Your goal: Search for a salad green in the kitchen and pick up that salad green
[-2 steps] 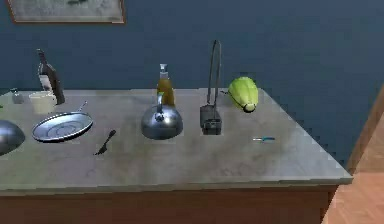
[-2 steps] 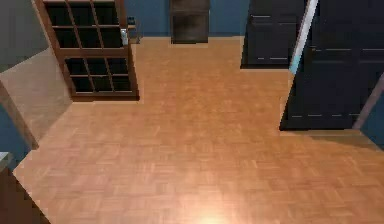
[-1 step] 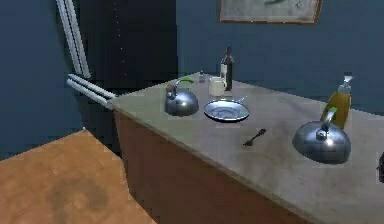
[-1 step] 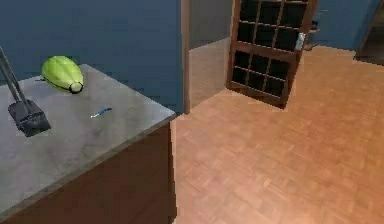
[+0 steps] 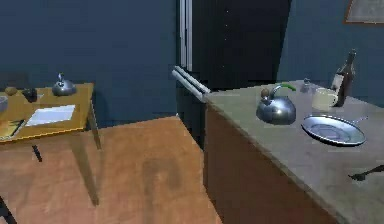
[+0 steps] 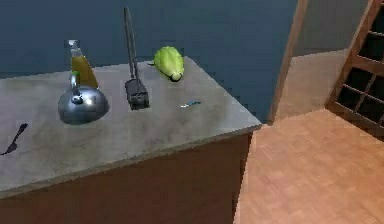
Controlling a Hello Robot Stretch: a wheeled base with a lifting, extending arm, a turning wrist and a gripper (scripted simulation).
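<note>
A yellow-green leafy lump, shaped like a head of salad green (image 6: 168,62), lies on the grey stone counter (image 6: 120,140) near its far edge in the arm side view. A thin dark upright utensil with a wider dark foot (image 6: 135,88) stands just left of it. Further left on the counter are a metal kettle (image 6: 82,103) and an amber bottle (image 6: 80,66).
The forward view has the counter (image 5: 290,160) at right with a kettle (image 5: 277,105), a metal pan (image 5: 332,128), a bottle (image 5: 345,78) and a fork (image 5: 368,172). A dark fridge (image 5: 235,50) stands behind it. A wooden table (image 5: 60,125) is at left over open orange floor (image 5: 150,170). A doorway (image 6: 320,60) lies beyond the counter's end.
</note>
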